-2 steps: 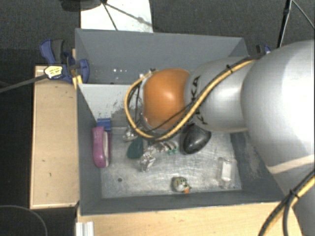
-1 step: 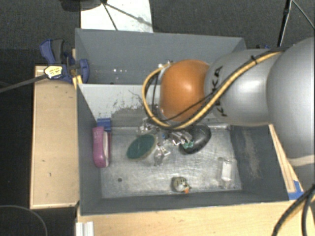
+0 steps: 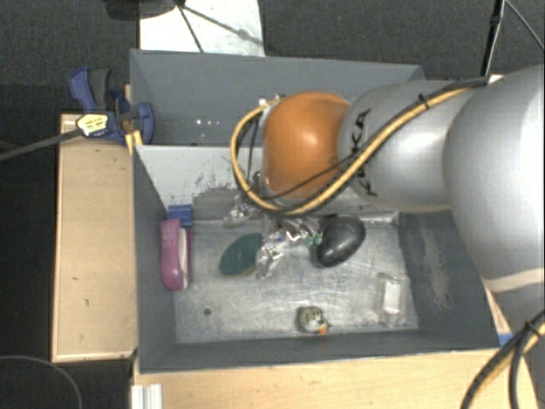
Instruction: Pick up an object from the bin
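Gripper [image 3: 274, 247] in bin [image 3: 154, 313], dark green lump [image 3: 241, 257] just beside, black oval [image 3: 339, 239] near

A dark green, flat, rounded piece [image 3: 239, 257] with a smooth, slightly glossy surface lies flat on the floor of the grey metal bin [image 3: 281, 318], a little left of the middle. Its right edge is partly covered.

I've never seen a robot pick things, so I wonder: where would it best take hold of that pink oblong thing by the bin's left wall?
The pink oblong thing lies flat, lengthwise along the left wall. So probably grip its middle, across the narrow width, coming straight down from above; the wall side may be tight.
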{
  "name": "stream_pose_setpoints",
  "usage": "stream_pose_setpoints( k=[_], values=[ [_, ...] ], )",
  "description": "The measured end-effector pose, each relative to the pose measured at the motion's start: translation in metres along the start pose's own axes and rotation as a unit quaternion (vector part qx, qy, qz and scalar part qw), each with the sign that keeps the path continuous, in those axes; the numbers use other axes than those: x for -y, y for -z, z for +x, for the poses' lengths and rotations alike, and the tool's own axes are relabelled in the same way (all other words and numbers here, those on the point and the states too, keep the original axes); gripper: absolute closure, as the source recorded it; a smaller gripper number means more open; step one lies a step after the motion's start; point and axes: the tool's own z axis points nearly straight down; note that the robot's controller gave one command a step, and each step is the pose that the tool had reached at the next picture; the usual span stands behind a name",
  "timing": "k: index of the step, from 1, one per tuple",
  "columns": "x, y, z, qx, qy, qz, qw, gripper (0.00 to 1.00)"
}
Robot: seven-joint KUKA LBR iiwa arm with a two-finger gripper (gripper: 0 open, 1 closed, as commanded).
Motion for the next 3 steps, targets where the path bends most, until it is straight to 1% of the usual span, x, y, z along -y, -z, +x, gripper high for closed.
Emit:
stream_pose_setpoints(
  k=[1, 2, 3],
  values=[
    [0.0044, -0.029, -0.0019, -0.0011, -0.022, -0.001, 0.9997, 0.0],
    [0.0042, -0.028, -0.0027, -0.0019, -0.024, -0.001, 0.9997, 0.0],
    [0.0042, -0.0259, -0.0048, 0.0017, -0.026, -0.001, 0.9997, 1.0]
  ],
)
